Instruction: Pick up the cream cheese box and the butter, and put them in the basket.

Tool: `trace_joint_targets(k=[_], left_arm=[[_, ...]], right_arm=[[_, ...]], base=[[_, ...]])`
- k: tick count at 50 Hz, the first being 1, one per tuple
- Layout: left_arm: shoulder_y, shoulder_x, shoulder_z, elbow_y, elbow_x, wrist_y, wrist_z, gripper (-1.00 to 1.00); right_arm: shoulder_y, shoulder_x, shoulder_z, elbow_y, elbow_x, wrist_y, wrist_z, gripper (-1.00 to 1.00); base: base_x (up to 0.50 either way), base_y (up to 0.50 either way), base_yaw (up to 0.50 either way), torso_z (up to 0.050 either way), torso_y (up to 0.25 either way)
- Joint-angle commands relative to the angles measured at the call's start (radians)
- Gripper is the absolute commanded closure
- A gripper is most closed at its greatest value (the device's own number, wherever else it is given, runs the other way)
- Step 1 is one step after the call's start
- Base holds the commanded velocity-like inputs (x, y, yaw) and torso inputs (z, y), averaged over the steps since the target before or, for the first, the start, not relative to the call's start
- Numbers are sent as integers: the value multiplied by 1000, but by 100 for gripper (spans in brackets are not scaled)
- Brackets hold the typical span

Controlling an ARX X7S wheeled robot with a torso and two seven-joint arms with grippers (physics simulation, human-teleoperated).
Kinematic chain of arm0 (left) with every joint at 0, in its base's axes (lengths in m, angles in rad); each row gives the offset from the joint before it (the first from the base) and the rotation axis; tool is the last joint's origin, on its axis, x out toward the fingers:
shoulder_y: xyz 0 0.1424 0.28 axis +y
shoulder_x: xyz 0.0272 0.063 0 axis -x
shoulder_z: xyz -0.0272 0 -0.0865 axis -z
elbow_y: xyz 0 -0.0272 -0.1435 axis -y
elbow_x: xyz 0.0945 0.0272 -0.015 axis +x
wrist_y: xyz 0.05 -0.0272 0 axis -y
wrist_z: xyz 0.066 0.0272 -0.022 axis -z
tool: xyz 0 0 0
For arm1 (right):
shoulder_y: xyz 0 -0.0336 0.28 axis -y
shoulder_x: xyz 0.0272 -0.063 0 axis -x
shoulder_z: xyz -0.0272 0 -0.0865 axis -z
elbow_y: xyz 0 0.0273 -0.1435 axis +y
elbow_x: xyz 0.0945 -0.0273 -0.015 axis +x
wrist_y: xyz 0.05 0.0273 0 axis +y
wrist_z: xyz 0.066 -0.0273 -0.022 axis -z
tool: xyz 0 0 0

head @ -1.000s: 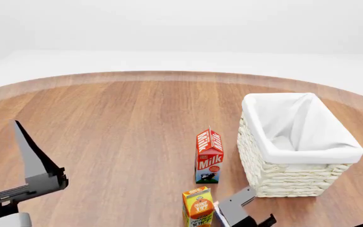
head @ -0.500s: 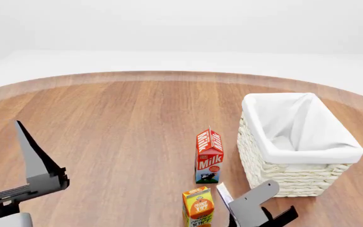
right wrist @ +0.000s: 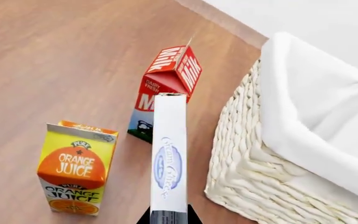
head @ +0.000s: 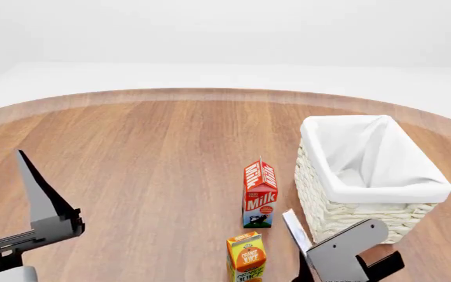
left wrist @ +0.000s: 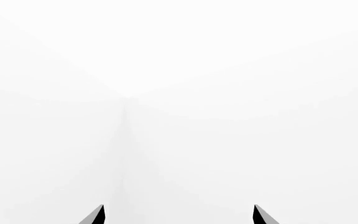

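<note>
Your basket (head: 370, 176) stands at the right on the wooden table (head: 147, 158), milk carton (head: 260, 194) and orange juice carton (head: 246, 257) just left of it. Your right gripper (head: 308, 258) clamps the cream cheese box (right wrist: 168, 158) beside the basket's near-left corner. Left gripper (left wrist: 177, 215) fingers spread apart, holding nothing. Butter not in view.

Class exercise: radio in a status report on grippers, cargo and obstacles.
Right gripper shut on cream cheese box, beside basket. Left gripper open, empty. Butter not in view. Milk carton stands close.
</note>
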Motion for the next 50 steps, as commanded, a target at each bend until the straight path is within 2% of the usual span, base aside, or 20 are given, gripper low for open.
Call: trace_joint_targets(k=[1, 23, 41, 50], left_arm=[[2, -3, -1, 3, -1, 0, -3, -100], [0, -8, 3, 10, -3, -8, -5, -100], [1, -9, 12, 8, -1, -7, -8, -100], [2, -10, 16, 8, 1, -6, -9, -100]], right_arm=[[111, 82, 48, -123, 6, 42, 53, 100], [351, 251, 137, -221, 139, 131, 42, 100], [478, 301, 183, -241, 232, 195, 31, 100], [572, 338, 298, -242, 348, 291, 13, 100]], base=[[0, 0, 0, 0, 0], [0, 0, 0, 0, 0], [0, 0, 0, 0, 0], [0, 0, 0, 0, 1]])
